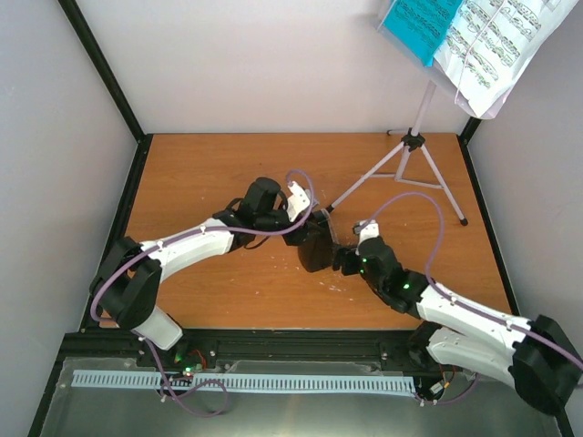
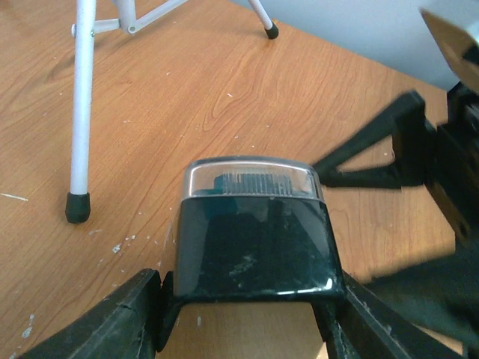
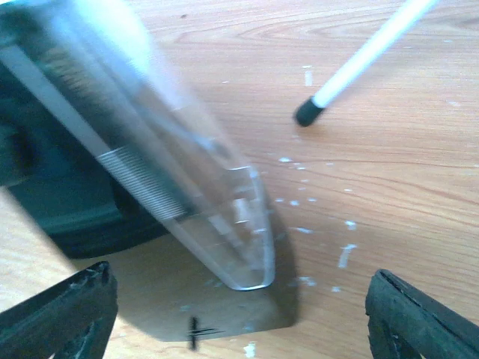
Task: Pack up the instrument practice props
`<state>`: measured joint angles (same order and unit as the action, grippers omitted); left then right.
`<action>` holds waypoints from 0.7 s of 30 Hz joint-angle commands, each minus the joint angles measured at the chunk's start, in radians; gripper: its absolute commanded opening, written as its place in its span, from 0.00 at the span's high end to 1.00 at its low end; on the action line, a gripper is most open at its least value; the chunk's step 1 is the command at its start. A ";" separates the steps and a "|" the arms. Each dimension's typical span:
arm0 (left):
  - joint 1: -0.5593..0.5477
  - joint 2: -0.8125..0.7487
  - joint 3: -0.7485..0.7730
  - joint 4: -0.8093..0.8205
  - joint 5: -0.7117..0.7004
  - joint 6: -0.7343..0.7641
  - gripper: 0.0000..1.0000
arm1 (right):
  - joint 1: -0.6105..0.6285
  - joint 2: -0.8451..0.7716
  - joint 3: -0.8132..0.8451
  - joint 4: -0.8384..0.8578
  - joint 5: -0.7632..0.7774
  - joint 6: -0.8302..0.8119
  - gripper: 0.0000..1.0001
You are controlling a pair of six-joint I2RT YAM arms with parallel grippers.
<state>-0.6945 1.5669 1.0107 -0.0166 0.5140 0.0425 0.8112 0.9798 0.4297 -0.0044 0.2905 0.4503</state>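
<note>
While the left gripper [image 2: 247, 318] clamps the metronome [image 1: 316, 246] at the middle of the table [image 1: 228, 173], the right gripper [image 3: 243, 310] hangs just beside it with its jaws wide and holding nothing.

Glossy black and narrowing toward one end, the metronome has a clear plastic front over a finely ribbed scale, and its dark shell shows light scuffs. One black finger presses against each side of its narrower end. It looks tilted in the right wrist view, which is blurred. At the back right stands the music stand [image 1: 421, 118], one rubber-tipped leg reaching near the metronome. A teal folder [image 1: 419, 25] and sheet music [image 1: 496, 41] rest on its desk.
</note>
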 commanded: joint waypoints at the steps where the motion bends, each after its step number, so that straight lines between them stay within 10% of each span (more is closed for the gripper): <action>1: -0.045 -0.052 -0.021 0.011 -0.065 0.100 0.49 | -0.140 -0.064 -0.085 -0.037 -0.071 0.053 0.14; 9: -0.063 -0.088 -0.061 0.074 -0.091 0.049 0.02 | -0.315 0.068 -0.113 0.053 -0.252 0.068 0.20; 21: 0.078 -0.321 0.022 -0.030 -0.070 -0.221 0.01 | -0.268 0.365 0.034 0.099 -0.341 -0.110 0.29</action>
<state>-0.7101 1.2881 0.9615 0.0257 0.4377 -0.0479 0.5079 1.3334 0.4500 0.0513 0.0216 0.4107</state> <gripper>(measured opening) 0.995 0.711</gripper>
